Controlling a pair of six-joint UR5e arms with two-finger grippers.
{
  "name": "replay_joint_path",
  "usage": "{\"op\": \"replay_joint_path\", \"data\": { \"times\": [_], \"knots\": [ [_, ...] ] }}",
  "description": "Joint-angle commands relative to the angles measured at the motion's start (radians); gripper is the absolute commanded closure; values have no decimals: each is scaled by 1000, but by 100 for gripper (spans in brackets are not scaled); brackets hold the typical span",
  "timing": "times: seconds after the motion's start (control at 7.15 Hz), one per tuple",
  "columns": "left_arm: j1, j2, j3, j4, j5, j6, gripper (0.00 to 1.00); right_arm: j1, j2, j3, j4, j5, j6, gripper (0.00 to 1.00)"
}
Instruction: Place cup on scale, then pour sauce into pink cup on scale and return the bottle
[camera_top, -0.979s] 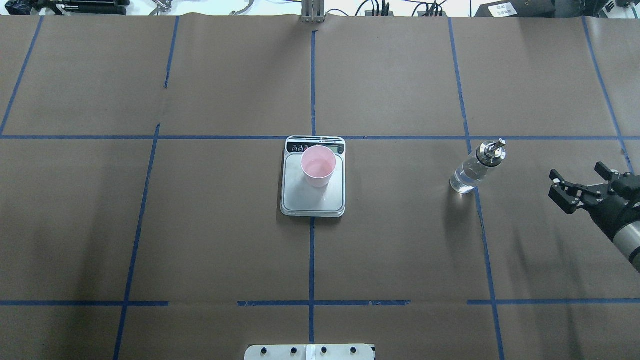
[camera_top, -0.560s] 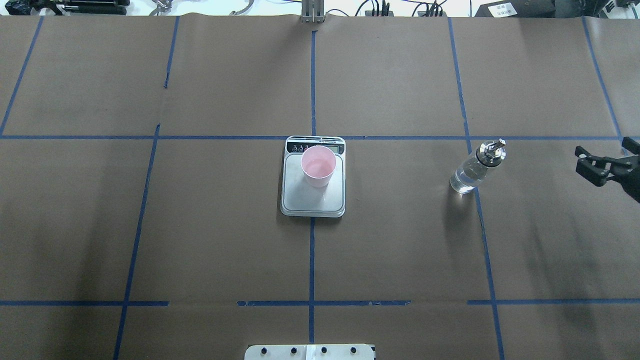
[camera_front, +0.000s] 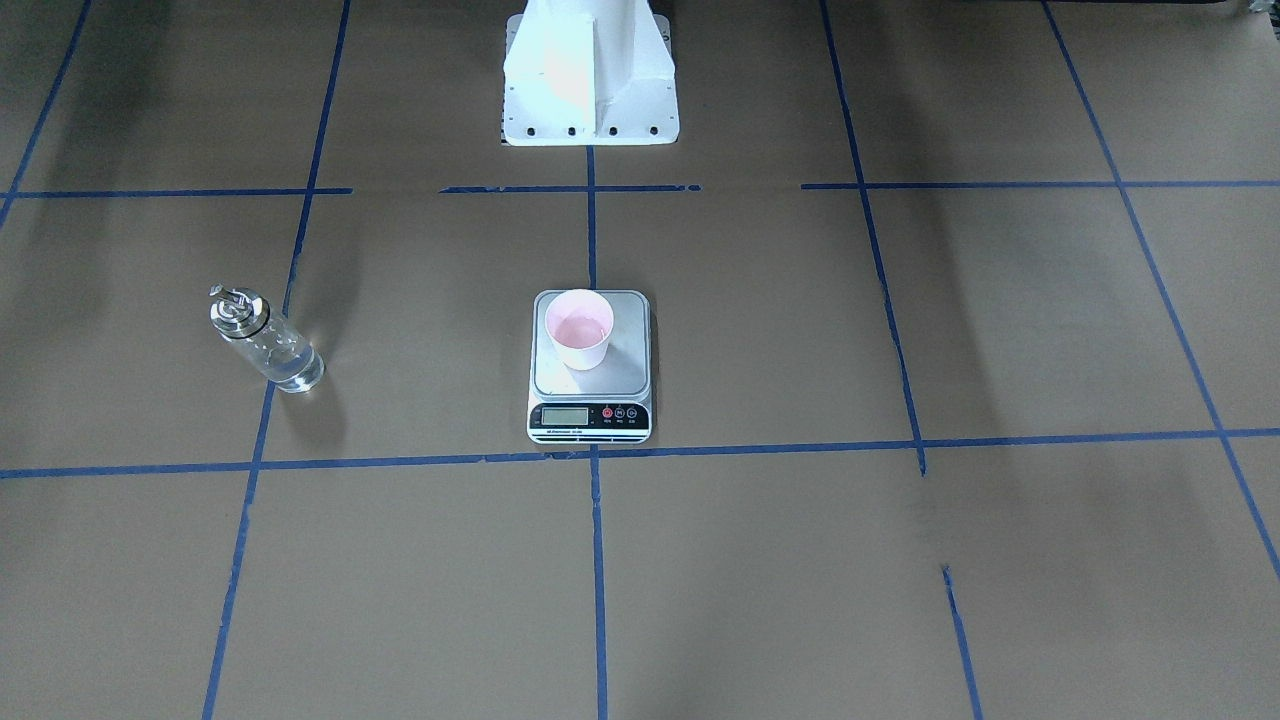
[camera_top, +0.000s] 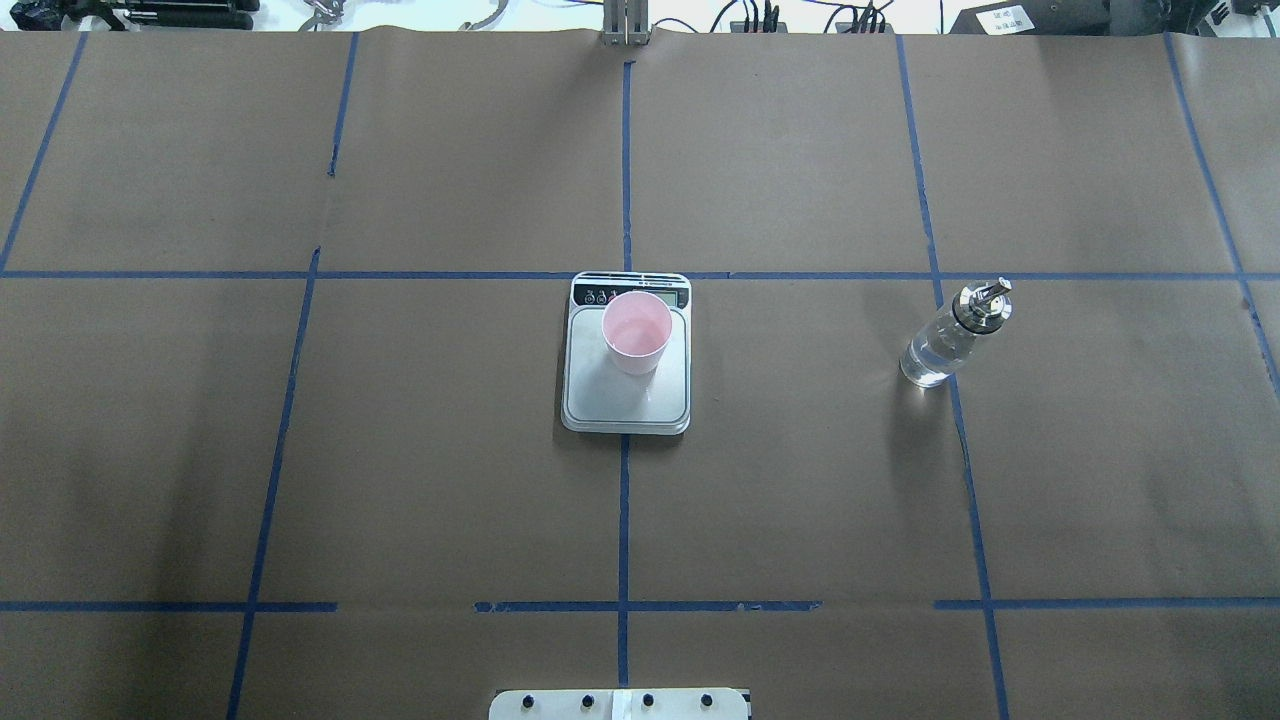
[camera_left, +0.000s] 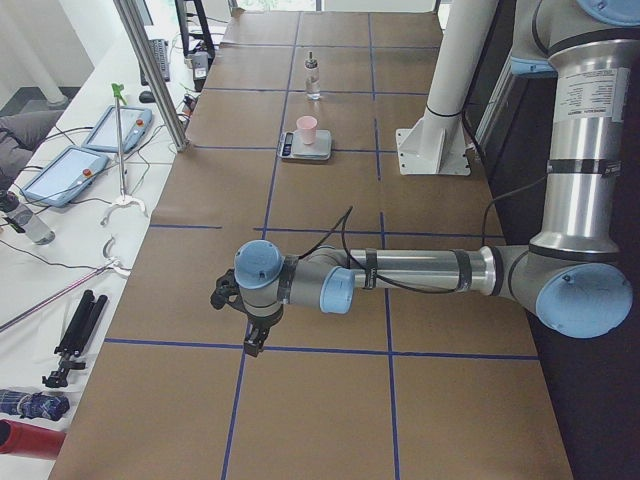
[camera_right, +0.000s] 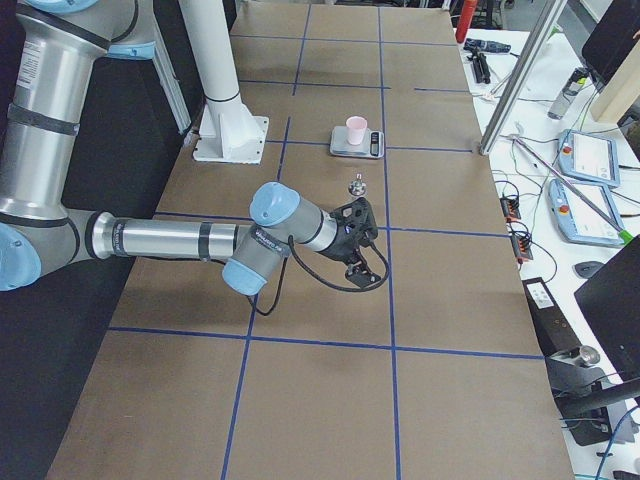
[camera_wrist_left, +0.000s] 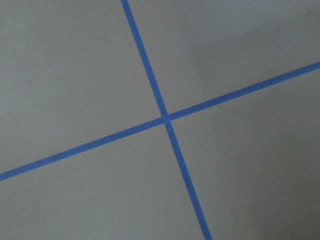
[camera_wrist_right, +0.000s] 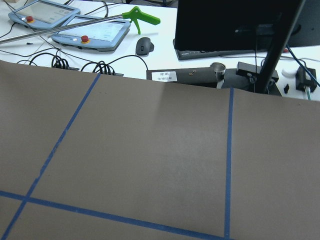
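Two things matter to me in the overhead view: at centre frame the cup (camera_top: 637, 332) stands upright on the upper part of the scale (camera_top: 625, 400), by its display, and right of centre the bottle (camera_top: 940, 345) stands alone, untouched, so I judge only parking the arms is left. The arms show in the side views alone, the left gripper (camera_left: 250, 335) lower left and the right gripper (camera_right: 362, 262) mid-frame just below the bottle; I cannot tell whether either is apart or together. I'd lift the right arm high and slowly, away from the bottle, so nothing clips it.
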Motion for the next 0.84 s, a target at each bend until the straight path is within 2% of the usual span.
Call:
{"op": "replay_joint_path", "data": {
  "times": [0.0,0.14,0.28,0.42,0.56,0.7],
  "knots": [
    [0,0,0,0,0,-1,0,205,69,-3,-353,248,-274,0],
    [0,0,3,0,0,-1,0,207,76,-2,-493,235,-479,0],
    [0,0,3,0,0,-1,0,205,108,0,-666,171,-659,0],
    [0,0,6,0,2,1,0,211,139,-14,-787,105,-720,0],
    [0,1,6,-1,2,3,0,211,141,-110,-811,74,-702,0],
    [0,1,7,-1,2,3,0,211,141,-182,-807,107,-702,0]
  ]
}}
